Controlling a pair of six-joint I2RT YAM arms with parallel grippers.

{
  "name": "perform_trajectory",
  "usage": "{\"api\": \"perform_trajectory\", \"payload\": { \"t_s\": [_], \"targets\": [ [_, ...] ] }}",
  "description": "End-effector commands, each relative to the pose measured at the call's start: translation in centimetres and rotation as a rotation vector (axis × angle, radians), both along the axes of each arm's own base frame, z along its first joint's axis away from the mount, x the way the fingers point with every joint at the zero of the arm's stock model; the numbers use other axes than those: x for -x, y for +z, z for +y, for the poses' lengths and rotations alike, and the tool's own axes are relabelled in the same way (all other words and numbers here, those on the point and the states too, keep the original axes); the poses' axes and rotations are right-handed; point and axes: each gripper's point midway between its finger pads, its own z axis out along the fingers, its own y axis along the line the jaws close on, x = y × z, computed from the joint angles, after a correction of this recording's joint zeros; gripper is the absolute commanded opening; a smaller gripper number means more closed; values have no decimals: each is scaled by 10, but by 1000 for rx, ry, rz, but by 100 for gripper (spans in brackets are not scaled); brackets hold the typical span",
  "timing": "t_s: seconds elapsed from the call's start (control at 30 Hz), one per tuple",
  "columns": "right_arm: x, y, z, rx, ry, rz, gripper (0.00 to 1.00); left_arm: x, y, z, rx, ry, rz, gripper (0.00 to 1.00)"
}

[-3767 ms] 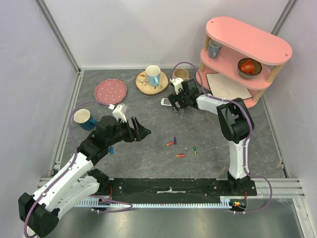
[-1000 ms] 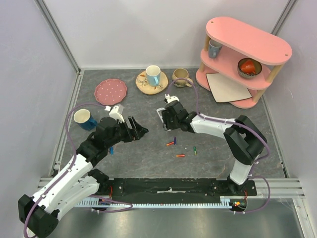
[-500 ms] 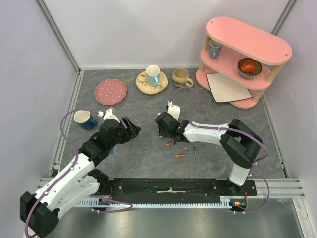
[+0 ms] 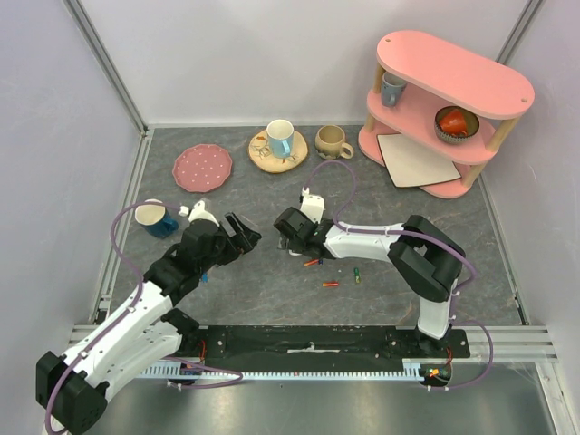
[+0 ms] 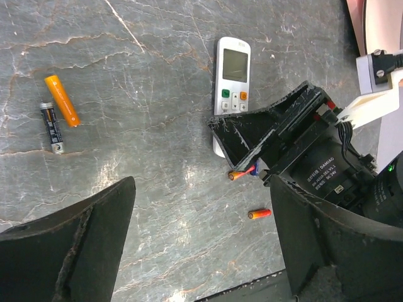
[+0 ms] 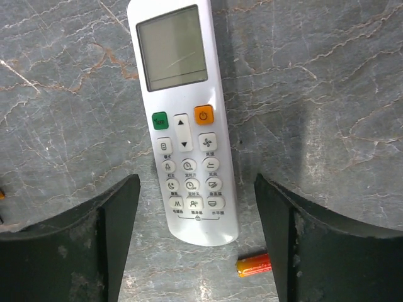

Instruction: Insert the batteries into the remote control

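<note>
From overhead, my left gripper (image 4: 243, 231) and right gripper (image 4: 288, 233) face each other low over the grey table (image 4: 272, 290), close but apart. Four batteries (image 4: 331, 284) lie just in front of my right gripper and its arm. A blue cup (image 4: 156, 217) stands behind my left wrist, and a pink plate (image 4: 202, 167) lies beyond it.

Through my left wrist camera, my left fingers (image 5: 82, 239) are spread wide with table and a red-orange battery in view between them. Ahead lies the remote control (image 5: 231, 75), face up, its near end hidden by my right gripper (image 5: 252, 135), which blocks a straight approach. An orange battery (image 5: 63, 100) and a dark battery (image 5: 51, 128) lie side by side, ahead and to one side.

Through my right wrist camera, my right fingers (image 6: 94, 233) stand released on either side of the remote's button end, gaps showing on both sides. A red-orange battery (image 6: 253, 265) lies just beside the remote's near corner.
</note>
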Motion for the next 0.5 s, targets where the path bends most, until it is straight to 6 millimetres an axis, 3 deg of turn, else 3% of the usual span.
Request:
{"api": "perform_trajectory", "payload": {
  "t_s": [0.0,0.17,0.23,0.27,0.33,0.37,0.47],
  "targets": [
    [0,3,3,-7,-13,-1,85,-3,6,-6,10,-30,-14,95],
    [-2,24,-1,-8,-4,-41,96,-4,-3,-3,-36,-21,31,99],
    [-4,49,-9,1,9,-86,98,-8,-1,1,-59,-1,24,99],
    [-5,71,-14,-12,10,-129,98,-10,-2,2,-69,4,26,99],
    [-4,91,-28,49,61,-179,98,-15,-1,5,-87,25,14,99],
    [-3,115,-36,41,71,-223,98,-17,-2,6,-91,32,9,99],
    [4,128,-67,144,132,-279,98,-28,2,-11,-66,-28,-56,99]
  ]
}}
